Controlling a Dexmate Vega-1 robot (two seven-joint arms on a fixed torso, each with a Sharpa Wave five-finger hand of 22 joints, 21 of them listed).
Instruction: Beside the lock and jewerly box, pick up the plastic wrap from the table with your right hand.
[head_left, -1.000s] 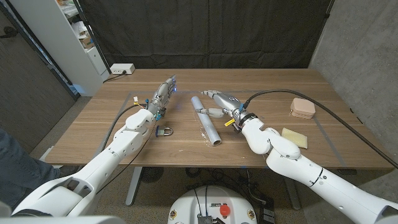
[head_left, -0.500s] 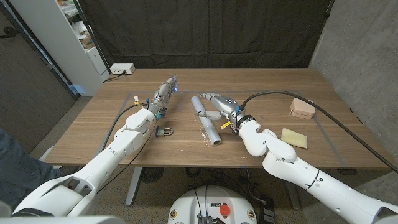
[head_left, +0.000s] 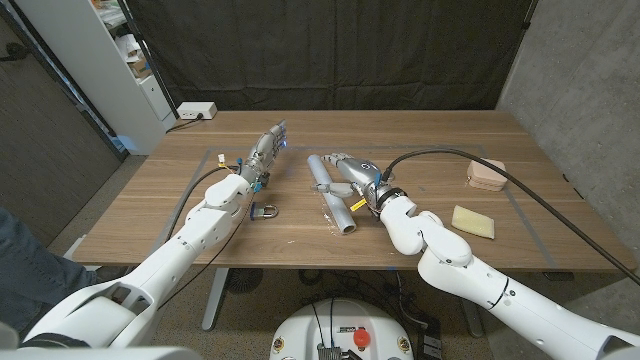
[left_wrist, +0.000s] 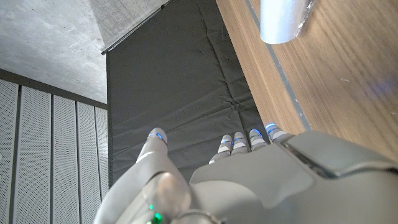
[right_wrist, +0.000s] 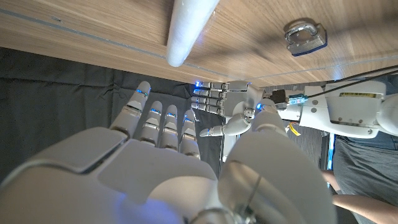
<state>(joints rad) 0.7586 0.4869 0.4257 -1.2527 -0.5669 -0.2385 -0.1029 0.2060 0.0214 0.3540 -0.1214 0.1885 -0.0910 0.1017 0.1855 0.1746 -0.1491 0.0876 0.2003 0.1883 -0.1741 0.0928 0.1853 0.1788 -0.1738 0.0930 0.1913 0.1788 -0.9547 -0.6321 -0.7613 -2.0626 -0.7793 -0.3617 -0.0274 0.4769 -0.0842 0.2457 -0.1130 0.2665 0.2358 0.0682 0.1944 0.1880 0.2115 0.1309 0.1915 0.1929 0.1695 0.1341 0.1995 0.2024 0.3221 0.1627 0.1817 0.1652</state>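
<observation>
The head camera looked down over the whole table; both wrist cameras sat close behind their hands, inverted, sharing the plastic wrap.

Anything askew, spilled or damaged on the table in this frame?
Nothing stands out. The plastic wrap roll lies at a slant mid-table beside the right robot hand, with the lock, jewelry box and a yellow pad lying intact.

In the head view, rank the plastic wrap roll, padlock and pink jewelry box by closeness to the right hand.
1. Plastic wrap roll, right beside the right hand, toward the robot's left.
2. Padlock, farther left, near the left arm.
3. Pink jewelry box, far right.
</observation>
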